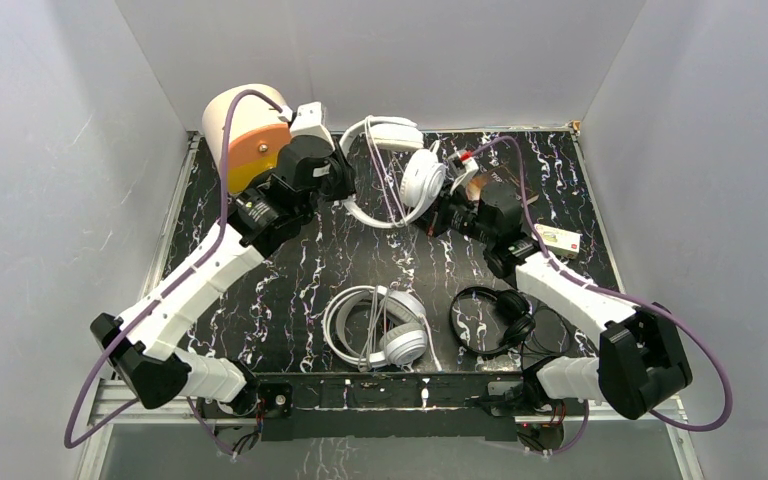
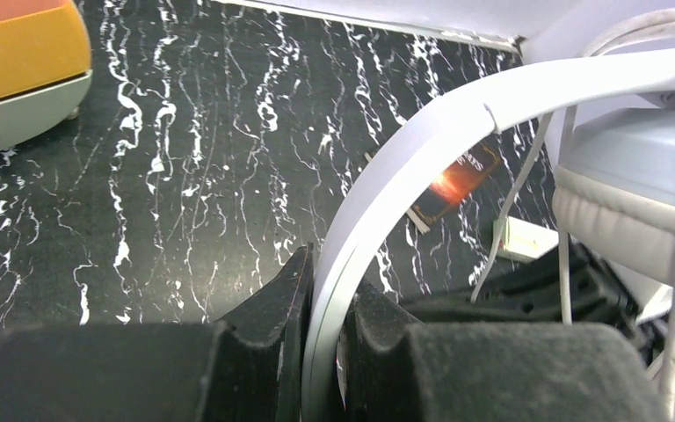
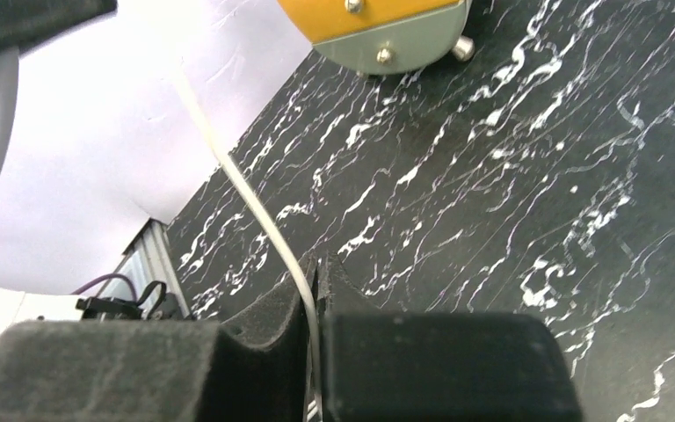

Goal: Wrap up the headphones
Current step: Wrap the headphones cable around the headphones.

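Observation:
The slimmer white on-ear headphones (image 1: 400,165) are held up at the back middle of the table. My left gripper (image 1: 343,188) is shut on their white headband (image 2: 422,145), which runs up between the black pads (image 2: 294,308). An ear cup (image 2: 633,185) hangs to the right of it. My right gripper (image 1: 447,208) sits just right of the ear cup, shut on the thin white cord (image 3: 246,193), which passes between its fingertips (image 3: 316,281). The big white over-ear headphones (image 1: 380,325) lie near the front middle. The small black headphones (image 1: 500,315) lie to their right with a loose cord.
A cream and orange round device (image 1: 245,135) stands at the back left corner, close to my left wrist. A small white box (image 1: 557,238) lies at the right side. A dark card with an orange patch (image 2: 457,176) lies to the right of the raised headphones. Grey walls enclose three sides.

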You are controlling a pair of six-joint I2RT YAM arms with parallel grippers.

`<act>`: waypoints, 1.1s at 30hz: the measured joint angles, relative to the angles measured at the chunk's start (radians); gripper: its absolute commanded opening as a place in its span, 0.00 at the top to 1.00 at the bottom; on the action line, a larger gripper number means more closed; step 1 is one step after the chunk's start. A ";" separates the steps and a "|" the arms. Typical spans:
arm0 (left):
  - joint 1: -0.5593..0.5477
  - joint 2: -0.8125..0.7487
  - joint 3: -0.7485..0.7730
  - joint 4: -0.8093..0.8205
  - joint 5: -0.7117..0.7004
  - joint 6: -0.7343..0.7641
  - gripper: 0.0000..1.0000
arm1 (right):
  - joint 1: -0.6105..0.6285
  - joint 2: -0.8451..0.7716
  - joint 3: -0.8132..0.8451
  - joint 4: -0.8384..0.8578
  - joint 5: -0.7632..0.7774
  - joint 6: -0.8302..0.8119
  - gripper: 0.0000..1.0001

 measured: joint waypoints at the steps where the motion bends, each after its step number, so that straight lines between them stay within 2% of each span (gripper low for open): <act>1: 0.002 0.011 0.011 -0.003 -0.019 -0.007 1.00 | 0.000 -0.001 -0.015 0.009 -0.004 0.012 0.89; 8: 0.027 0.076 0.053 -0.008 -0.095 -0.060 1.00 | 0.000 -0.016 -0.100 0.050 -0.032 0.077 0.90; 18: 0.076 0.135 0.052 -0.040 -0.124 -0.098 1.00 | 0.041 -0.090 -0.154 0.072 -0.029 0.098 0.93; 26: 0.092 0.234 0.053 -0.069 -0.135 -0.099 1.00 | 0.090 -0.122 -0.173 0.004 -0.002 0.045 0.90; 30: 0.103 0.266 0.050 -0.070 -0.145 -0.109 1.00 | 0.095 -0.124 -0.174 -0.052 0.004 0.022 0.85; 33: 0.126 0.267 0.047 -0.058 -0.171 -0.121 1.00 | 0.107 -0.140 -0.192 -0.088 0.003 0.019 0.92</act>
